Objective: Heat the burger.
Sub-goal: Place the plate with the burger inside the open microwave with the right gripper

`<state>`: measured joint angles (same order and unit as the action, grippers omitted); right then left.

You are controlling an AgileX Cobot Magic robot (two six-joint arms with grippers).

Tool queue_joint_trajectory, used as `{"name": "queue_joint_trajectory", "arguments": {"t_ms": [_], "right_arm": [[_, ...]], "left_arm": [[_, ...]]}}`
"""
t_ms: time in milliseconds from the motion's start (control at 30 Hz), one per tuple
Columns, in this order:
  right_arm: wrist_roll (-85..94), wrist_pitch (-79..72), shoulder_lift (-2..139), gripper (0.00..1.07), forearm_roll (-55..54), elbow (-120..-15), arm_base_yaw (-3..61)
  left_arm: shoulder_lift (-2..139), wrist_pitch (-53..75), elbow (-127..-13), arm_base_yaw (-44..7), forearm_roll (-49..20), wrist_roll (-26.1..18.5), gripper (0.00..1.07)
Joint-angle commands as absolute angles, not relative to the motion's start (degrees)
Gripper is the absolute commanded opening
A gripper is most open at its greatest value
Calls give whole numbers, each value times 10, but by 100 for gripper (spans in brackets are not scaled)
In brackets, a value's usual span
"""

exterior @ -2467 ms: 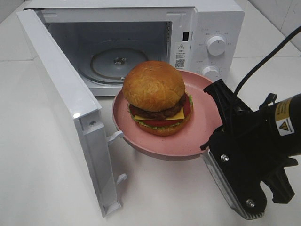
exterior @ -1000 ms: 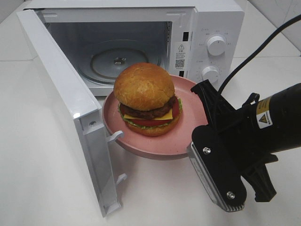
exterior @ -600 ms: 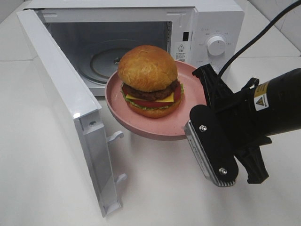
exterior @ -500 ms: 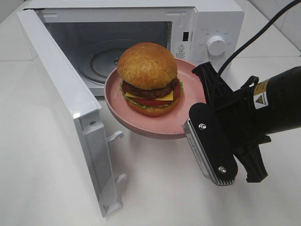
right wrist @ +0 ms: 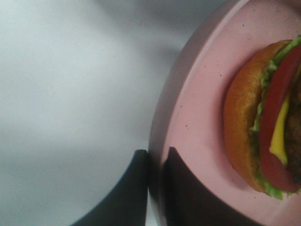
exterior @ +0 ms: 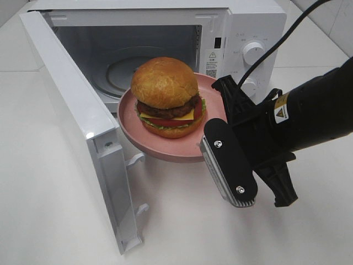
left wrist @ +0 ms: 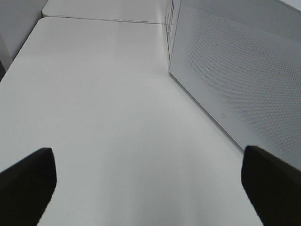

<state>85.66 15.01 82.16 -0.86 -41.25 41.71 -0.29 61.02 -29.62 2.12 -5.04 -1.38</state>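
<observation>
Clamping the plate's point(exterior: 165, 150) rim, right gripper point(right wrist: 155, 159) is holding burger point(exterior: 165, 88) level, centre frame, facing the open microwave point(exterior: 248, 25)

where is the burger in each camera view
Exterior high: burger at centre, on the pink plate before the open microwave.
Left wrist: not in it.
Right wrist: burger on the pink plate, beyond the right gripper pinching its rim.
Shared landmark: the pink plate.
</observation>
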Motion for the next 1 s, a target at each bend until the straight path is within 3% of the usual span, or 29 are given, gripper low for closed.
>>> {"name": "queue_joint_trajectory", "arguments": {"t_ms": [33, 1000], "right_arm": [[865, 109, 837, 0, -9, -441, 414], [865, 108, 934, 0, -11, -548, 414]], "left_arm": [[-10, 612, -295, 23, -56, -14, 100], [-10, 612, -295, 23, -56, -14, 100]]}}
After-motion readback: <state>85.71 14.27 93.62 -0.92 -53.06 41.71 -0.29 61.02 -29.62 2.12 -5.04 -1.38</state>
